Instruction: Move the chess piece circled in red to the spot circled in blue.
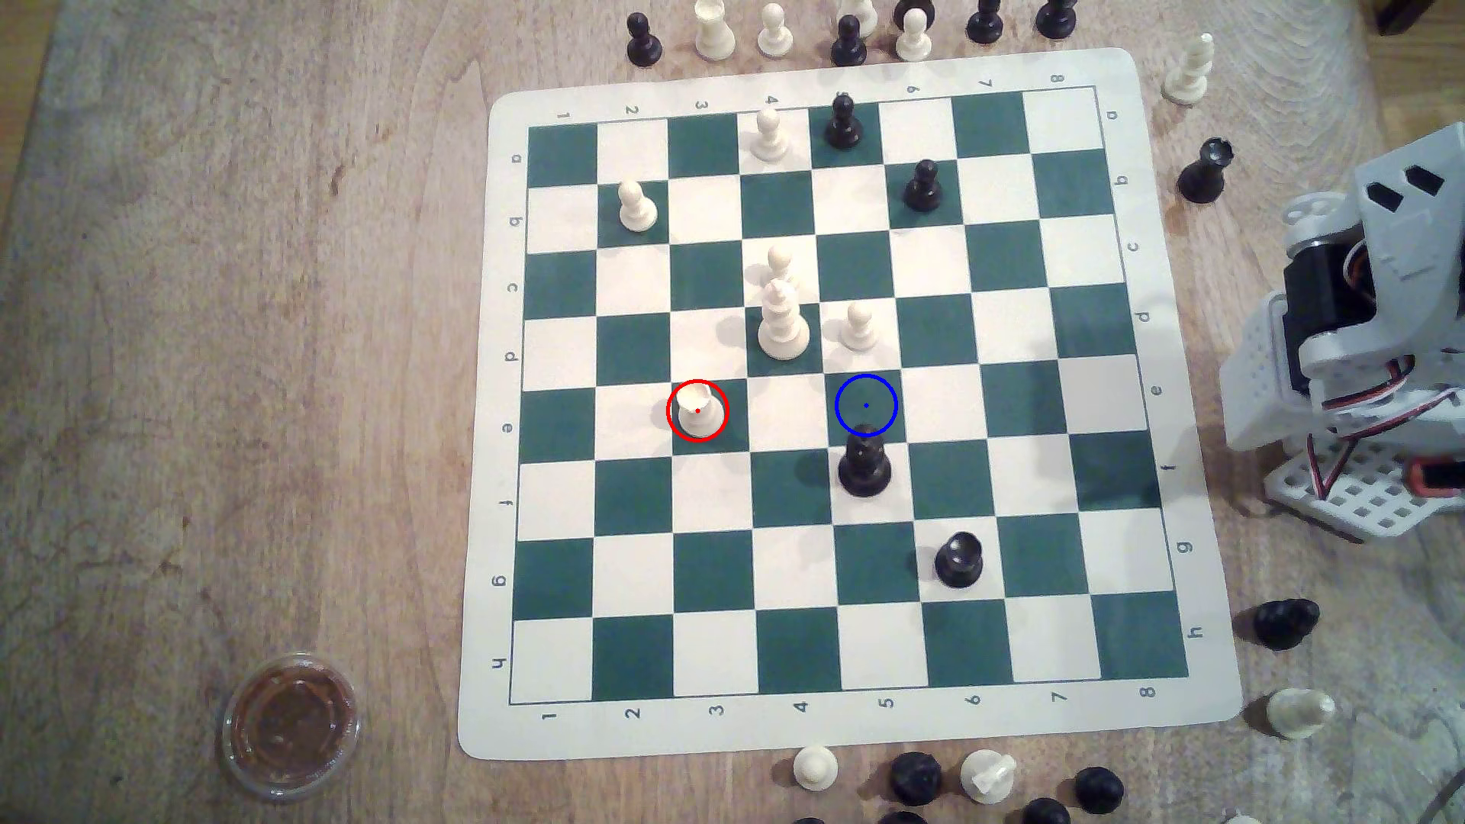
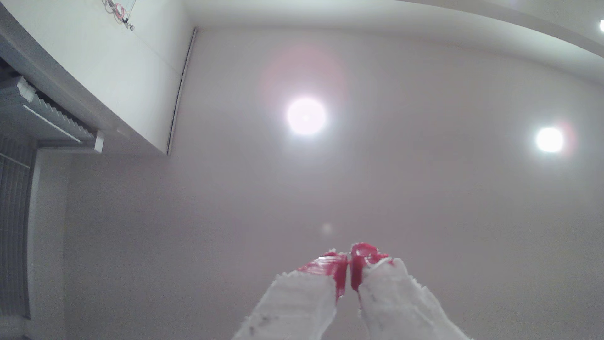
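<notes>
Wrist view: tool [image 2: 349, 271] pointed at ceiling, red tips pressed together, holding nothing.
Rook [image 1: 698, 410]: upright in red ring.
Blue spot [image 1: 866, 406]: bare green square, two squares toward exterior view's right.

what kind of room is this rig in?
Probably a home or hobby setup, indoors: a roll-up chess mat on a worn wooden table, and the wrist view aims the shut pincer at a white ceiling with round lights and window blinds.

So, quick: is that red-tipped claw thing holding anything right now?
Tool: closed, red tips pressed together, holding nothing, pointed up at the ceiling.
</notes>
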